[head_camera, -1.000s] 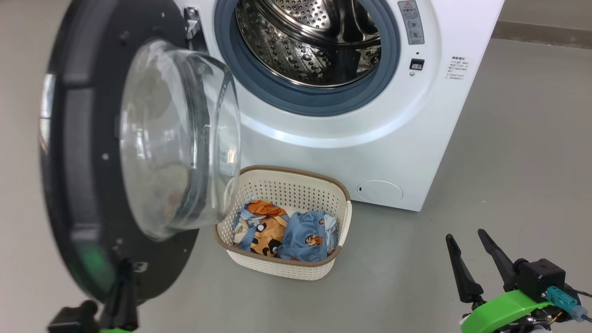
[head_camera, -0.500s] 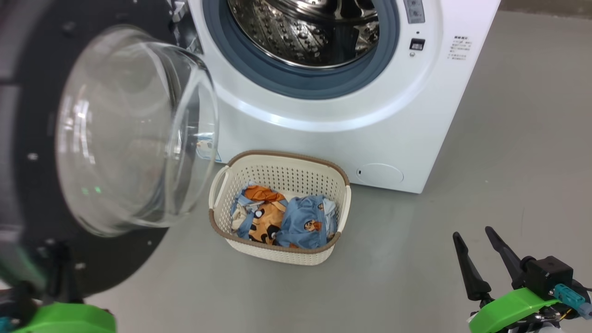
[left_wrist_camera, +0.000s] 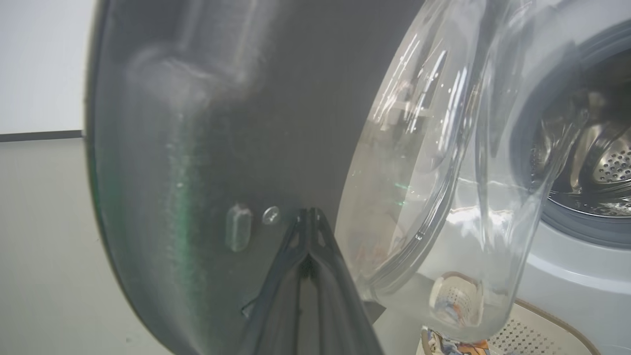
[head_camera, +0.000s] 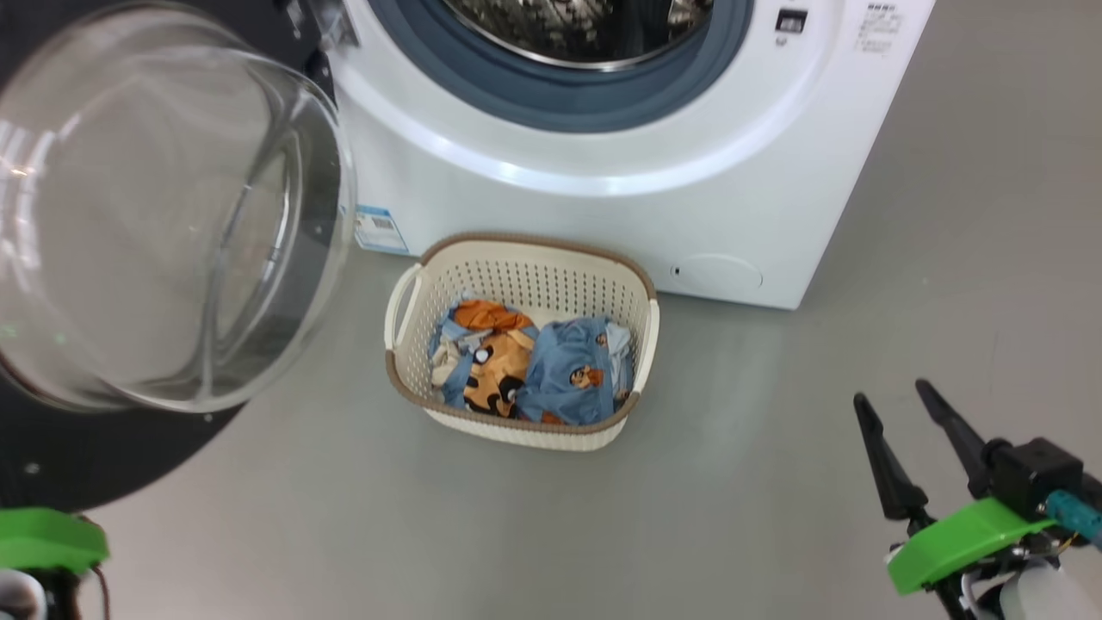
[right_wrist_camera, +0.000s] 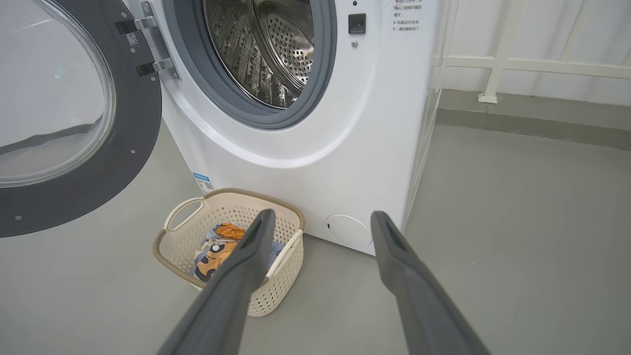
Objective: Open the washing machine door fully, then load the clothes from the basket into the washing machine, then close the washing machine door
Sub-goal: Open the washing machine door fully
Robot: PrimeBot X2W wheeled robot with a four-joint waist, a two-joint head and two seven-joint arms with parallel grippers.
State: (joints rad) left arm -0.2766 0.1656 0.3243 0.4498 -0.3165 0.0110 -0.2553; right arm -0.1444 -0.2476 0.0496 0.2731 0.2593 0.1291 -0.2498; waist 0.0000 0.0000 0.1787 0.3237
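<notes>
The washing machine [head_camera: 603, 181] stands white at the top, its steel drum [right_wrist_camera: 266, 49] showing. The washing machine door [head_camera: 155, 215] hangs open at the left, glass bowl bulging, black rim [head_camera: 86, 456] below. In the left wrist view my left gripper [left_wrist_camera: 308, 213] is shut on nothing, its tips at the door's black inner face [left_wrist_camera: 222, 123]; I cannot tell whether they touch it. The basket [head_camera: 516, 243] sits on the floor before the machine, holding the clothes [head_camera: 534, 370], light blue and orange. My right gripper [head_camera: 891, 393] hovers open at the lower right, well clear of the basket [right_wrist_camera: 162, 241].
A blue label sticker [head_camera: 374, 228] sits low on the machine's front, and a round service flap [head_camera: 719, 273] at its lower right. A white railing [right_wrist_camera: 493, 64] runs along the back wall right of the machine. Grey floor [head_camera: 775, 482] spreads around the basket.
The door has swung wider to the left with my shut left gripper at it. The head camera has tipped downward, so the drum has slid up. The right gripper stays open.
</notes>
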